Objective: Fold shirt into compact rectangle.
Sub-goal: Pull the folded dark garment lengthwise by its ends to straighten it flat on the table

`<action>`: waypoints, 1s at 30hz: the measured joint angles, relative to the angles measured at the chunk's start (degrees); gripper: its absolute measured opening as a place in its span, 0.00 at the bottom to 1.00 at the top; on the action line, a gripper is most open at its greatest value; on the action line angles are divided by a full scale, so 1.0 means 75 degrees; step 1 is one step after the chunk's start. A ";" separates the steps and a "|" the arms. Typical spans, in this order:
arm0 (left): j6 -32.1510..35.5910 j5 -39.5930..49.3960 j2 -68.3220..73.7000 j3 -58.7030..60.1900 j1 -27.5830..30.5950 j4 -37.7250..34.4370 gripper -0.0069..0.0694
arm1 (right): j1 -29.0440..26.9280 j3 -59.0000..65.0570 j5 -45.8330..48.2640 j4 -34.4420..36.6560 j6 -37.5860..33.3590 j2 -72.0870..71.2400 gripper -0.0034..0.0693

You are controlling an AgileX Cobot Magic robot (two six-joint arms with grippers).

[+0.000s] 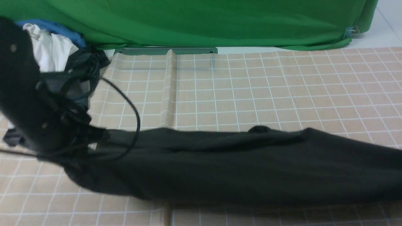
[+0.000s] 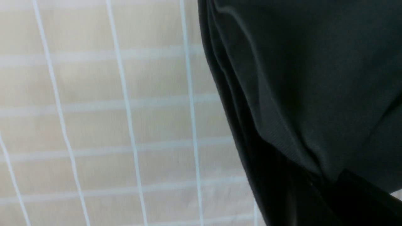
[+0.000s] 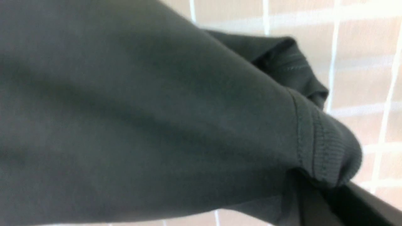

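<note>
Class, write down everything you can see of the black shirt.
The shirt is black, soft knit with a ribbed, stitched hem. Folded in layers, it stretches as a long wrinkled band across the near side of the checked cloth, its left end raised at the left arm, its right end leaving the front view.

Even, diffuse light is filling the front view, brightening the checked tablecloth (image 1: 251,81) without glare; the black shirt (image 1: 235,163) is casting a soft, faint shadow along its near edge. The left arm (image 1: 19,94) is smearing into blur. Both wrist views are showing soft, unfocused cloth and grid lines.
</note>
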 joint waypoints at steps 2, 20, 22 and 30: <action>-0.0089 -0.0260 -0.0498 0.0743 0.0000 0.0000 0.16 | 0.0000 0.0628 -0.0360 -0.0017 0.0036 -0.0457 0.17; -0.0116 -0.0924 -0.1414 0.1449 0.0000 0.0413 0.57 | 0.0002 0.1158 -0.0885 0.0260 0.0273 -0.1055 0.43; -0.0105 -0.1148 -0.1423 0.1203 0.0000 0.0113 0.59 | 0.0110 0.0865 -0.0801 0.0867 0.0244 -0.1055 0.36; 0.1035 -0.1616 -0.0062 0.0511 -0.0197 -0.1825 0.16 | 0.2257 0.0411 -0.1984 0.3491 -0.0741 -0.0968 0.10</action>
